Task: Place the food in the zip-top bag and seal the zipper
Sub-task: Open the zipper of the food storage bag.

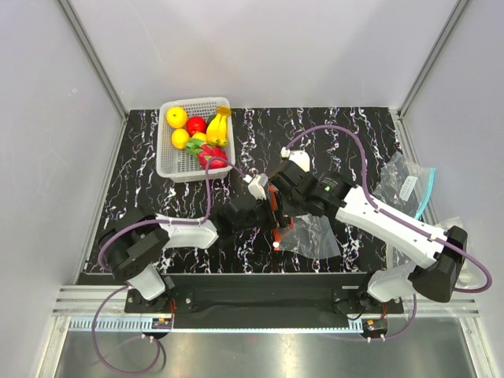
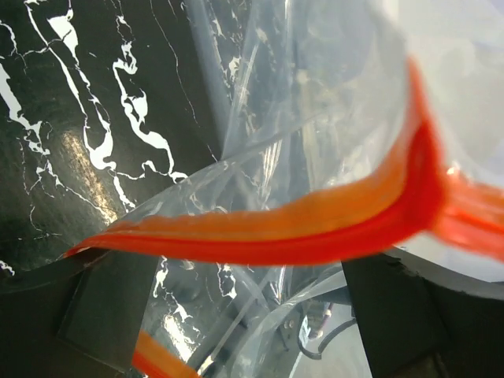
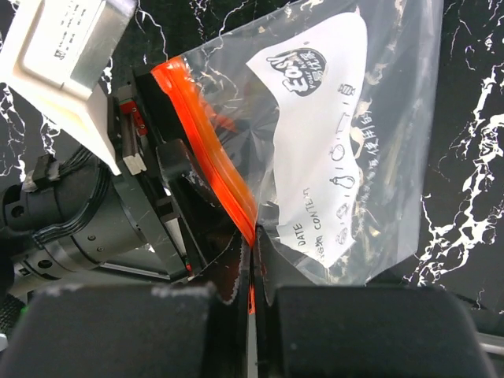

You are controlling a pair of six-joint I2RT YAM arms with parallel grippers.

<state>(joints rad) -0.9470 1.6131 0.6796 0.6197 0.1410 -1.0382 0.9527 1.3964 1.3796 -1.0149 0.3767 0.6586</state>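
The crinkled clear zip-top bag (image 1: 313, 236) showed a bowed red-orange zipper (image 3: 205, 150). The right pincer (image 3: 252, 285) clenched the zipper; the left pincer (image 2: 248, 295) gaped.

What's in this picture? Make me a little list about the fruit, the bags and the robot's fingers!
fruit: all in the white basket, back left of the table
bag with orange zipper: middle of the table, no fruit seen inside
left fingers: apart, the zipper stretched across them
right fingers: shut on the zipper
other bag: teal edge, far right, untouched
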